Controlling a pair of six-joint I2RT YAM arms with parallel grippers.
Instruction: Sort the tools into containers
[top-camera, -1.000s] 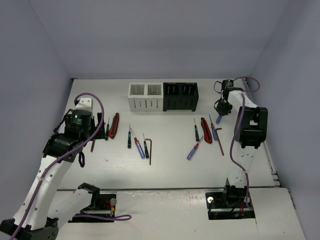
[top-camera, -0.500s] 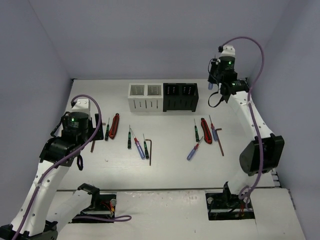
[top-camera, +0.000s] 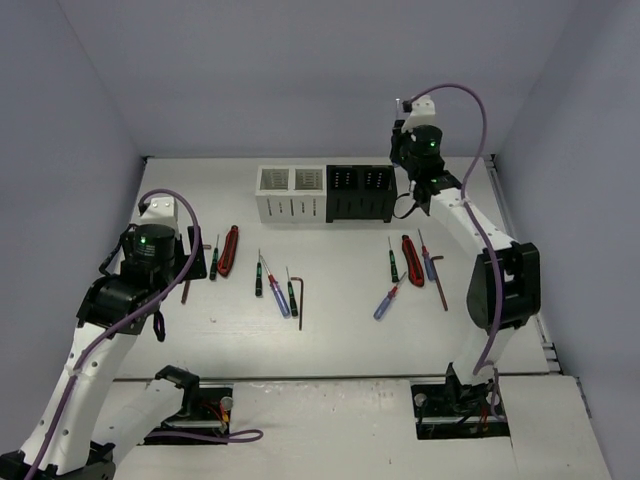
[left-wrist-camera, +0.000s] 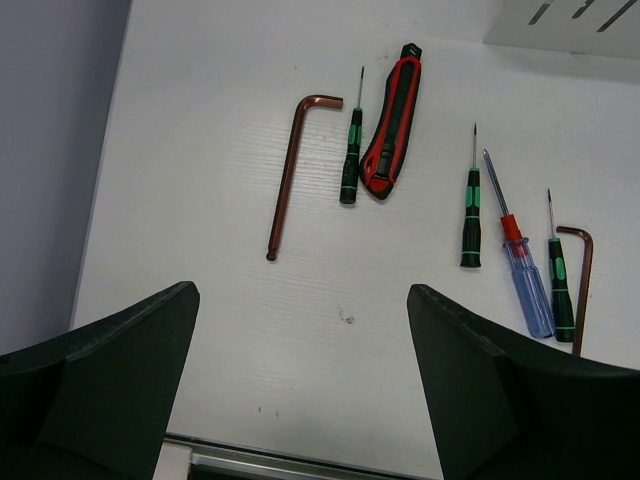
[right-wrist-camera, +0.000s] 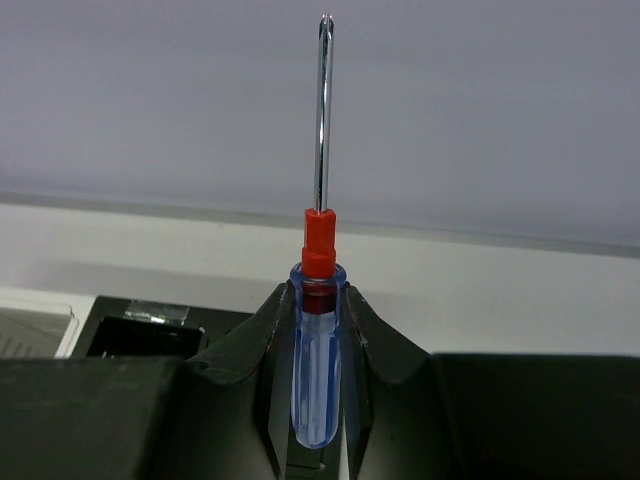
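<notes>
My right gripper (top-camera: 402, 152) hangs in the air by the right end of the black container (top-camera: 362, 193). It is shut on a blue-handled screwdriver (right-wrist-camera: 318, 350) with a red collar, shaft pointing up. The white container (top-camera: 292, 195) stands against the black one's left side. My left gripper (left-wrist-camera: 300, 330) is open and empty above the table's left side. Ahead of it lie a copper hex key (left-wrist-camera: 290, 170), a green screwdriver (left-wrist-camera: 350, 160) and a red-and-black tool (left-wrist-camera: 392, 125). Further tools lie to the right, among them a blue screwdriver (left-wrist-camera: 520, 265).
A second group of tools lies right of centre: a green screwdriver (top-camera: 393, 263), a red tool (top-camera: 412, 260), two blue screwdrivers (top-camera: 386, 300) and a hex key (top-camera: 441, 280). Walls close in the table at left, back and right. Purple cables loop off both arms.
My right arm has risen and swung left from the table's right side to beside the black container, carrying the blue screwdriver. The left arm has shifted only slightly.
</notes>
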